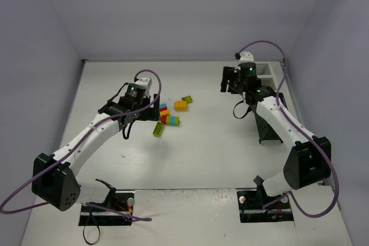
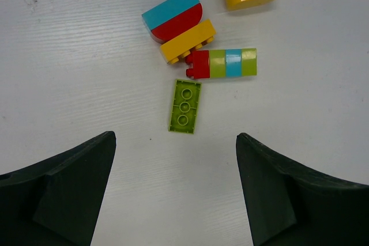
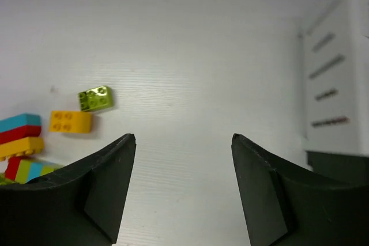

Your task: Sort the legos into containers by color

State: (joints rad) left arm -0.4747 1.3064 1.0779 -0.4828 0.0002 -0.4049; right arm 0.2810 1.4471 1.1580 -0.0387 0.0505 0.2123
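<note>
Green lego (image 2: 185,106) lies ahead of wide-open left fingers (image 2: 63,194); right fingers (image 3: 86,194) spread, empty

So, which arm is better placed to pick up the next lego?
Left. The left gripper, open, hovers over the green brick; the right gripper is off by the white container.

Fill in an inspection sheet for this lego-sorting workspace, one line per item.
Surface: white table, faintly scuffed.
Job's things: legos clustered left of centre; white slatted bin and black bin at the right edge.
Clutter: nothing seen.
Grippers: left gripper open above a green brick; right gripper open, empty, beside the bins.
Cables: purple cables loop along both arms.
Surroundings: plain pale walls.
</note>
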